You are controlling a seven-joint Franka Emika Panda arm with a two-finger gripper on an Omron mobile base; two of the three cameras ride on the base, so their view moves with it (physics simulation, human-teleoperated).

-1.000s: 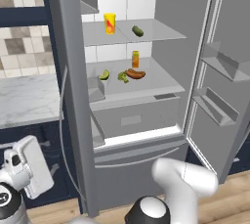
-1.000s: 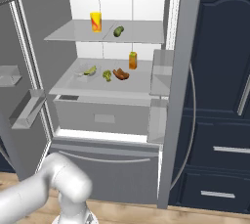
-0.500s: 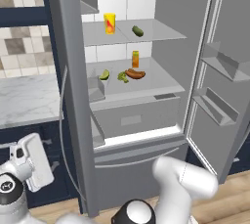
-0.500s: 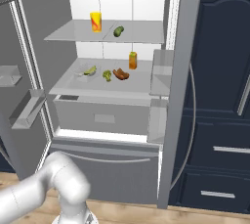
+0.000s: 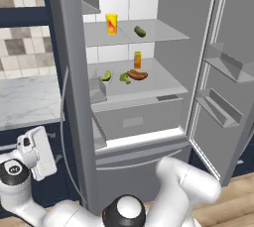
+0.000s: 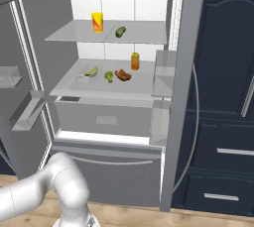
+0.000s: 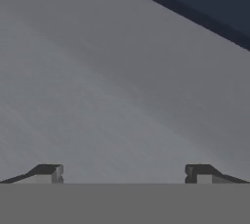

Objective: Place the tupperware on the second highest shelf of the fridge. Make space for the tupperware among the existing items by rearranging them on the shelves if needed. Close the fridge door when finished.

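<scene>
Hand view: gripper [image 7: 124,171] with jaws spread wide, grasping nothing, faces a grey panel [image 7: 97,81] — the fridge door, seen close up.

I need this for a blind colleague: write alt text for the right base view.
An open fridge holds a yellow cup and a cucumber on the upper shelf. Below sit an orange bottle, a sausage and green vegetable pieces.
</scene>
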